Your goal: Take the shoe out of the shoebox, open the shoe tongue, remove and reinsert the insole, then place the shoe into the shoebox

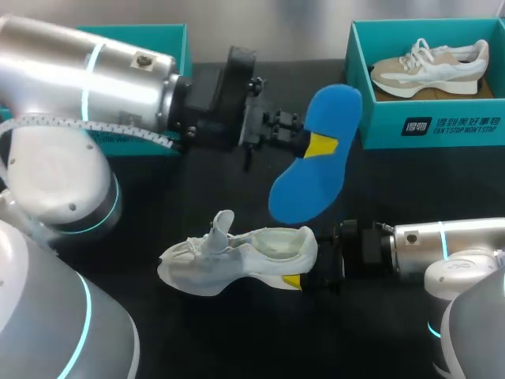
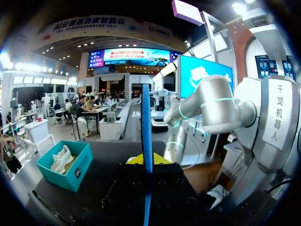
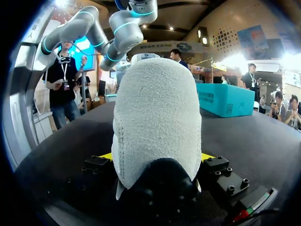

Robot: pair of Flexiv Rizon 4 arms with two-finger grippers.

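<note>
Step in hand: insole out, reinsertion pending. The left gripper (image 1: 316, 147) is clamped on the blue insole (image 1: 304, 193), which is held clear of the table, far of centre. The white shoe (image 1: 237, 254) sits near centre with its opening showing. The right gripper (image 1: 293, 281) is closed on its heel. The next move likely calls for feeding the insole toe-first into that opening. The shoebox (image 1: 430, 126) at far right stands well apart, so there is room.

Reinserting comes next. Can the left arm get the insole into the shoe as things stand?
Probably yes: the left tool holds the insole close by the shoe, whose opening faces up uncovered while the right tool grips its heel.
</note>
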